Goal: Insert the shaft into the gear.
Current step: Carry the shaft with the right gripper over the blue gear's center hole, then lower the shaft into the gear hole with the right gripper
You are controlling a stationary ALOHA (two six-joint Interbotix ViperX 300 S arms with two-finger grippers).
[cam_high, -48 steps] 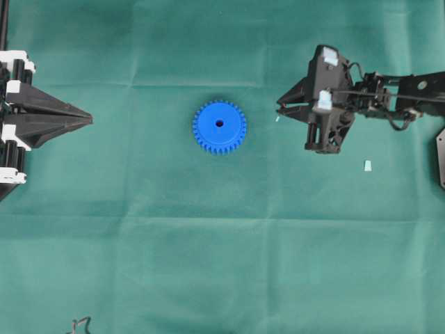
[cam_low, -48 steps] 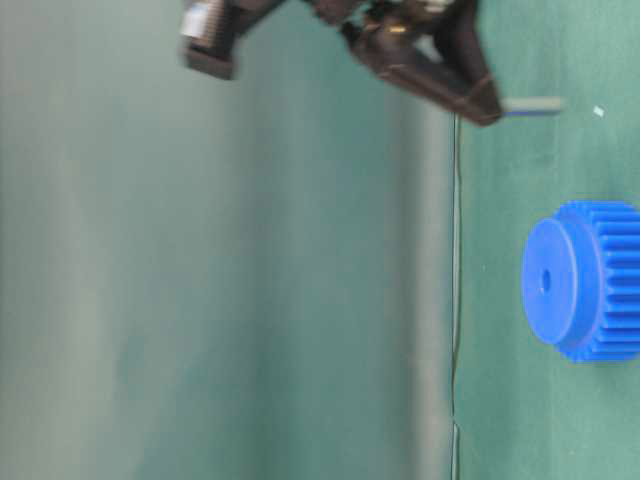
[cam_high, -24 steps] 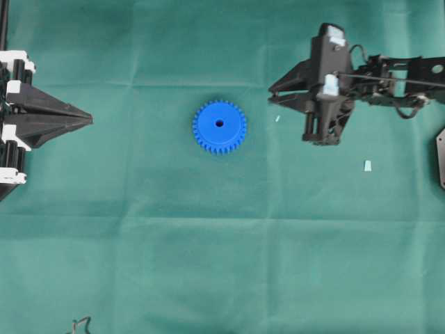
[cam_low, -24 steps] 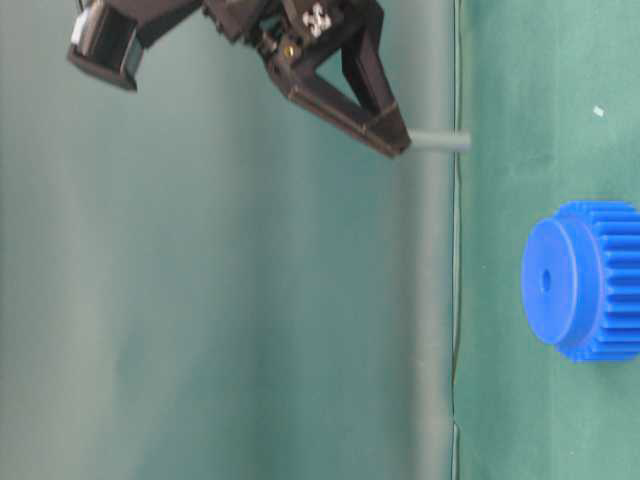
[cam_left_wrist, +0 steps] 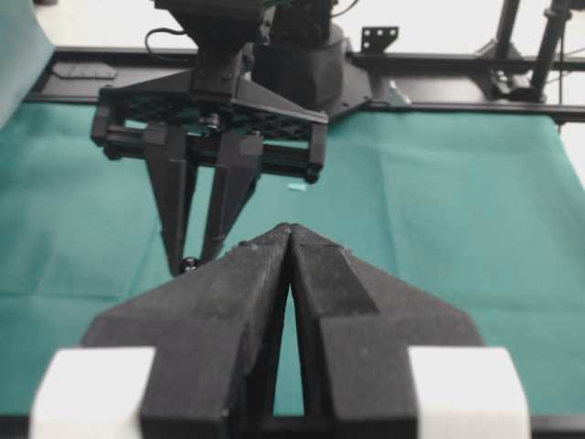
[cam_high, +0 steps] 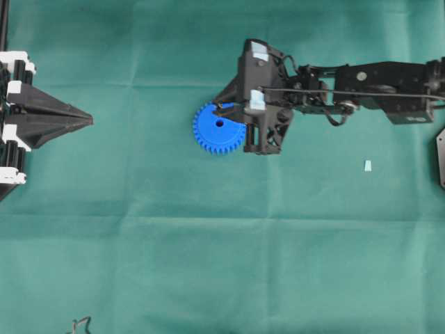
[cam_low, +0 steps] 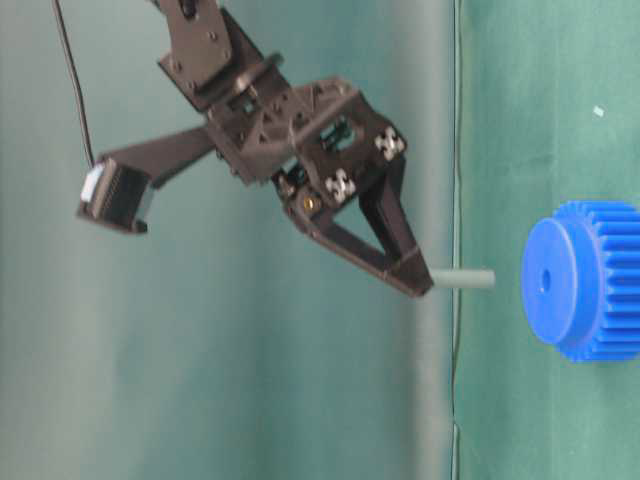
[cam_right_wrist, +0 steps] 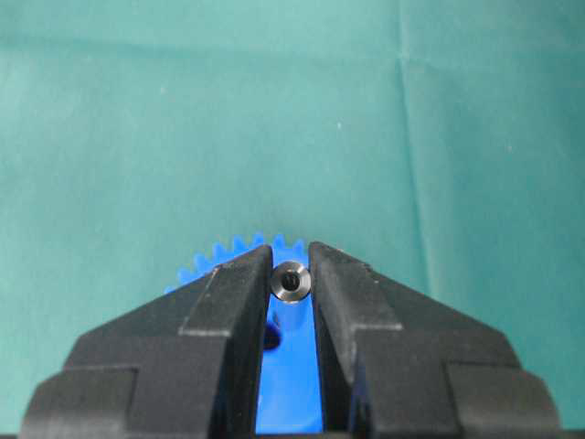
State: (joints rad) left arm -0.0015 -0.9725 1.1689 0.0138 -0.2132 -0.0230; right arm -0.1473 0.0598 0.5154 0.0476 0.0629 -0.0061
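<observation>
The blue gear [cam_high: 212, 129] lies flat at the middle of the green cloth, hub up; it is also in the table-level view [cam_low: 582, 280]. My right gripper [cam_high: 222, 106] hangs over the gear's right part, shut on the shaft [cam_low: 462, 279], a short grey pin pointing down at the hub with a gap between them. In the right wrist view the shaft's end [cam_right_wrist: 291, 281] sits clamped between the black fingertips [cam_right_wrist: 251, 274], with the gear [cam_right_wrist: 291, 375] below. My left gripper [cam_high: 89, 120] rests shut at the left edge, its tips [cam_left_wrist: 290, 230] together, facing the right gripper [cam_left_wrist: 199, 260].
A small pale scrap [cam_high: 366, 165] lies on the cloth right of the gear. A tiny pale fleck [cam_low: 598, 111] lies nearer the gear. A dark plate [cam_high: 441, 156] sits at the right edge and a thin cable [cam_high: 80, 323] at the bottom left.
My right gripper has carried the shaft leftwards, from well right of the gear to above it. The left gripper and the gear have not moved.
</observation>
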